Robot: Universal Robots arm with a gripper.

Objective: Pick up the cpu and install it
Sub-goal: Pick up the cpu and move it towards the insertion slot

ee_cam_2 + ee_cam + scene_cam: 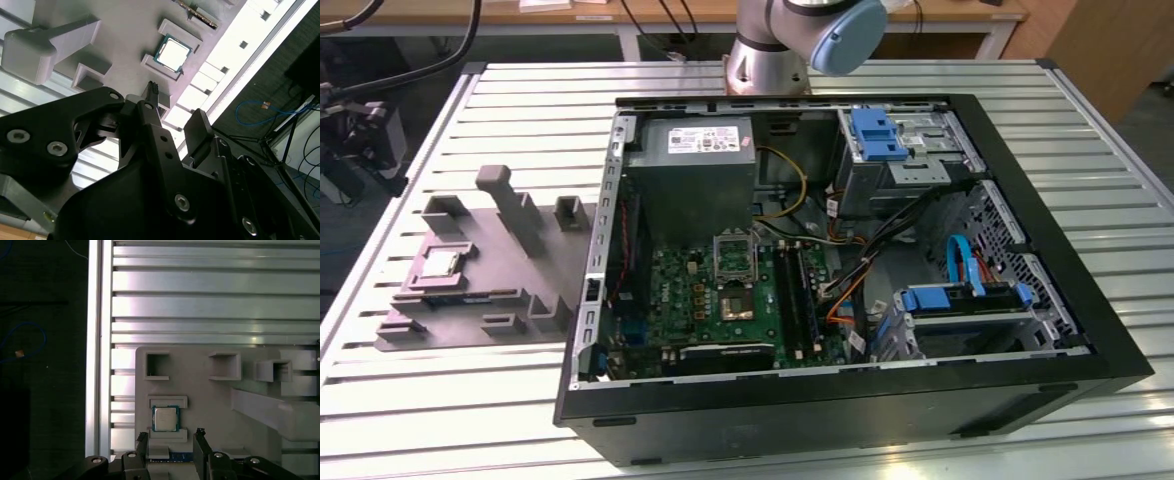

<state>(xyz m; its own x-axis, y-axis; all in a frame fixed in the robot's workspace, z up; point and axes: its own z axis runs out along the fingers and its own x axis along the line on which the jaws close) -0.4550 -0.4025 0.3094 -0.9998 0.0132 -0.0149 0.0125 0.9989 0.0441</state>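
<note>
The cpu is a small square chip with a silvery top. It lies flat in a recess of the grey moulded tray at the exterior view's left. In the first wrist view the cpu rests between two raised lips of the tray. My gripper hovers above it, open, with nothing between the black fingers. The second wrist view shows the cpu a little beyond the gripper. The dark socket sits on the green board inside the open computer case.
The open black computer case fills the middle of the slatted metal table. Inside are a grey power supply box, blue drive brackets and loose cables. The tray has upright posts. The table edge runs close beside the tray.
</note>
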